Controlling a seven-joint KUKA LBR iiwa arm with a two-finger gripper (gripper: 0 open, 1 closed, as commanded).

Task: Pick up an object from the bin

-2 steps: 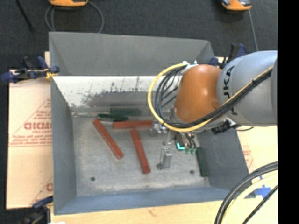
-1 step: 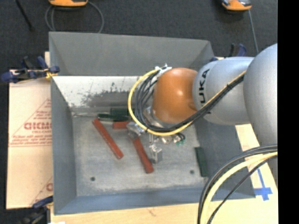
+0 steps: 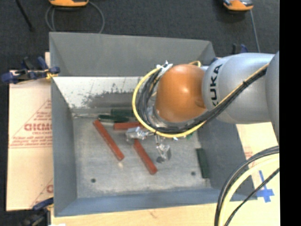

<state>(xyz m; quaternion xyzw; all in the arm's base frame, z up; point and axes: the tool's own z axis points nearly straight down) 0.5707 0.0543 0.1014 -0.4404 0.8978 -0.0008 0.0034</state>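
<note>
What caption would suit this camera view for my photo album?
Robot gripper poised over a red stick in the middle of a grey metal bin.

We see red sticks (image 3: 108,139) and a dark green bar (image 3: 202,163) in our speckled grey bin (image 3: 63,140), plus the arm's orange cover (image 3: 181,93).

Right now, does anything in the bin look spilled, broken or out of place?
Nothing stands out: red sticks lie flat on the bin floor, a dark bar along its right wall, the gripper over the sticks.
</note>
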